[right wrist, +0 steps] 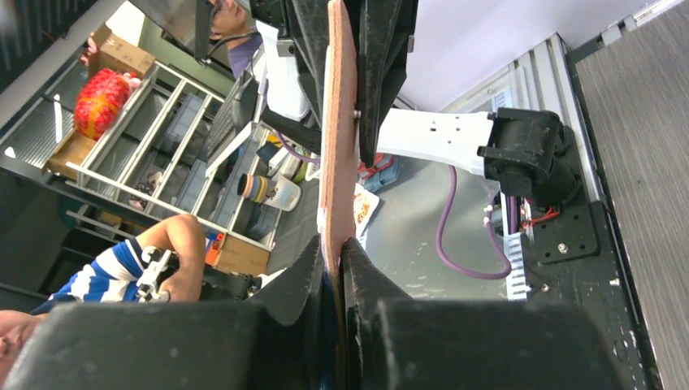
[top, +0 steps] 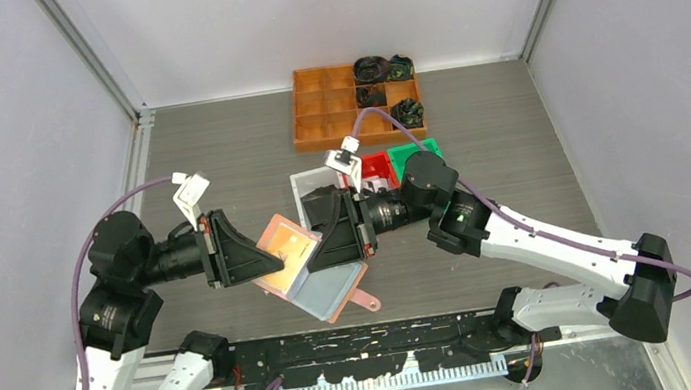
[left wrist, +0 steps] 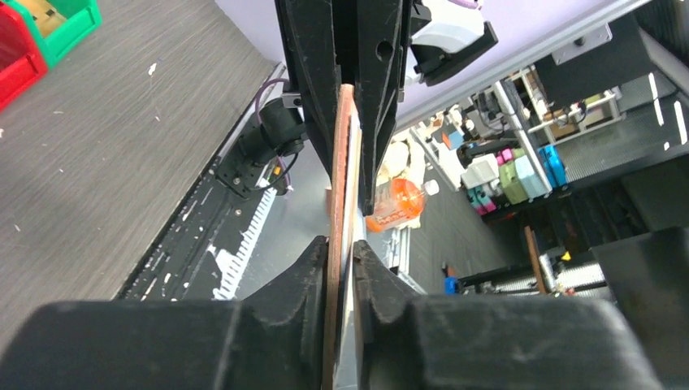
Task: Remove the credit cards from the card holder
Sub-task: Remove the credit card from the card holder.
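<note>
While the card holder (top: 333, 282) is spread open over the near middle of the tabletop (top: 515, 132), its salmon panel is pinched from both sides. The left end effector (top: 270, 262) is clenched on the left part. The right end effector (top: 321, 251) is clenched on the panel just beside it. Both wrist views show the leather edge-on between closed fingers (left wrist: 313, 268). What looks like an orange-gold credit card (top: 285, 250) shows in a pocket between the two grips, so no card appears to be out yet. The lower flap with its strap tab hangs free above the tabletop. The main risk is that a grip clamps pocket and card together, so pulling would stretch or tear the clear plastic instead of freeing the card. A loosened card could also slide out toward the near edge and fall among the arm bases. The white, red (top: 378, 165) and green bins (top: 412, 154) sit just beyond, well below the right gripper.
</note>
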`<state>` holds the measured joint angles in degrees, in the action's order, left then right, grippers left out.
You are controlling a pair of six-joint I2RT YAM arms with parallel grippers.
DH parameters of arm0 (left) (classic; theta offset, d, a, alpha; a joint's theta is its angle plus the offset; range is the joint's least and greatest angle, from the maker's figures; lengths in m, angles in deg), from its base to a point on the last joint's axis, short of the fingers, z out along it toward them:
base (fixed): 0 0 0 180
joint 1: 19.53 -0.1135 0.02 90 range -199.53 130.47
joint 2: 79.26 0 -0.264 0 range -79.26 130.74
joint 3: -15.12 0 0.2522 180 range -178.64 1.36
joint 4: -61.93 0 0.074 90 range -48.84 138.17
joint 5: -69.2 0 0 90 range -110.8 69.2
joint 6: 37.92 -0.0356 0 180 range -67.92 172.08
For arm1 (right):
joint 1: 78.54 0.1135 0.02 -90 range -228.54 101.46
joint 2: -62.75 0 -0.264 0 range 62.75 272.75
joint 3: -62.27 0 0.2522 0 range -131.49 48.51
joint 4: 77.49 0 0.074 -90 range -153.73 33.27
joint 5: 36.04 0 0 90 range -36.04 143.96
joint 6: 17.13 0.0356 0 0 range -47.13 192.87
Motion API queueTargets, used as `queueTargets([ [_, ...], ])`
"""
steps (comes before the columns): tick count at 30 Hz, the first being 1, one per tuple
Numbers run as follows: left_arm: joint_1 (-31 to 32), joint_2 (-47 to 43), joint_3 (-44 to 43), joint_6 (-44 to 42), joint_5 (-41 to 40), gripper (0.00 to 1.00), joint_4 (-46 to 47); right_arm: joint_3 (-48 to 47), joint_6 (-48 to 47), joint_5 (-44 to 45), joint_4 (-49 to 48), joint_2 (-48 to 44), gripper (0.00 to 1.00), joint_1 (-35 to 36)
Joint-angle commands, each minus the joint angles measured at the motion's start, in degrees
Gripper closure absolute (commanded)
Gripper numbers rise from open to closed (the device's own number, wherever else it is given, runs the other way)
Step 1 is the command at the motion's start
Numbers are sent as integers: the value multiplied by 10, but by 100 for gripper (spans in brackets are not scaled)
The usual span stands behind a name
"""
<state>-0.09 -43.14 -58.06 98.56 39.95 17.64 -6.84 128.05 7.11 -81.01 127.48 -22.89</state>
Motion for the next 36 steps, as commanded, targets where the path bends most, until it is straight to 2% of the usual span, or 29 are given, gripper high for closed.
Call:
queueTargets([
  [1, -1, -1, -3, 16, -11, 74, 35, -63, -38, -22, 48, -11, 99, 4],
  [4, -1, 5, -1, 32, 2, 62, 51, -90, -57, -43, 89, 4, 99, 4],
  [6, -1, 13, -1, 40, 9, 61, 59, -109, -74, -50, 122, 15, 99, 4],
  [8, -1, 22, 1, 53, 20, 64, 77, -120, -76, -60, 129, 25, 99, 4],
  [15, -1, 30, 5, 92, 63, 86, 120, -153, -126, -62, 201, 48, 99, 4],
  [19, -1, 28, 9, 102, 91, 94, 127, -167, -154, -55, 232, 51, 96, 4],
  [20, -1, 27, 10, 102, 96, 95, 126, -169, -160, -52, 238, 51, 92, 2],
  [23, -1, 21, 11, 101, 96, 100, 124, -175, -176, -39, 257, 46, 68, -6],
  [28, -1, 20, 9, 80, 70, 100, 105, -171, -170, 13, 269, 14, 50, -47],
  [32, -1, 17, -2, 45, 25, 100, 64, -152, -166, 121, 269, -53, 40, -77],
  [36, -1, 13, -11, 15, -24, 100, 34, -112, -127, 193, 228, -121, 41, -78],
])
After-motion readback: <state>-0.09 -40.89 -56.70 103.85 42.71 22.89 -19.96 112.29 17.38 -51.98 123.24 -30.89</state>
